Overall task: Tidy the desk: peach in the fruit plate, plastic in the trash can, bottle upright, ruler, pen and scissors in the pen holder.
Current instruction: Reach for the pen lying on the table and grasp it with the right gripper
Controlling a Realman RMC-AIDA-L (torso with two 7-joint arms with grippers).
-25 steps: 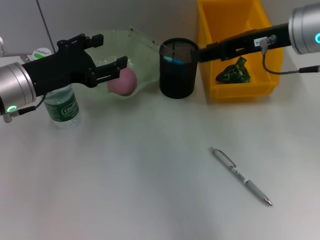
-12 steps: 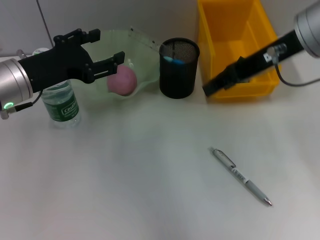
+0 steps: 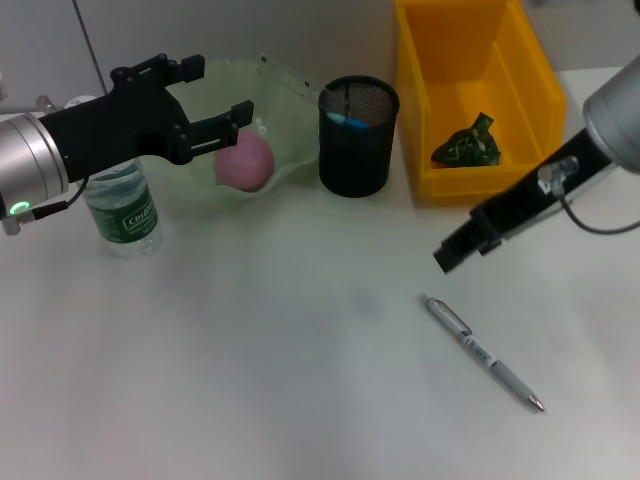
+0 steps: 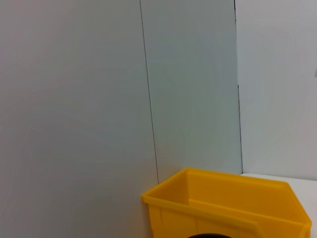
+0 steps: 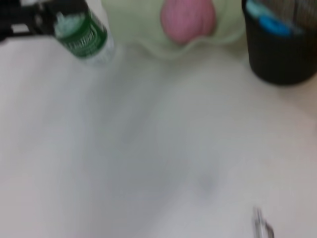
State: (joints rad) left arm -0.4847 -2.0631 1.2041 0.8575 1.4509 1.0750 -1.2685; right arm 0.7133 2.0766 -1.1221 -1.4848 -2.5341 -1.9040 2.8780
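Note:
A silver pen (image 3: 483, 352) lies on the white desk at the front right; its end also shows in the right wrist view (image 5: 262, 225). My right gripper (image 3: 455, 250) hangs just above and behind the pen, apart from it. The black mesh pen holder (image 3: 357, 135) holds a blue item. The pink peach (image 3: 245, 160) lies in the pale green fruit plate (image 3: 290, 90). The green-labelled bottle (image 3: 122, 210) stands upright at the left. My left gripper (image 3: 215, 95) is open and empty over the plate's left side. Green plastic (image 3: 466, 145) lies in the yellow bin (image 3: 470, 40).
The right wrist view shows the bottle (image 5: 81, 34), the peach (image 5: 188, 20) and the pen holder (image 5: 280, 44). The left wrist view shows the yellow bin (image 4: 223, 203) against a grey wall. Bare desk spreads across the front and middle.
My right arm has swung away from the pen holder and the bin, coming forward and down to just behind the pen. The left gripper has barely moved.

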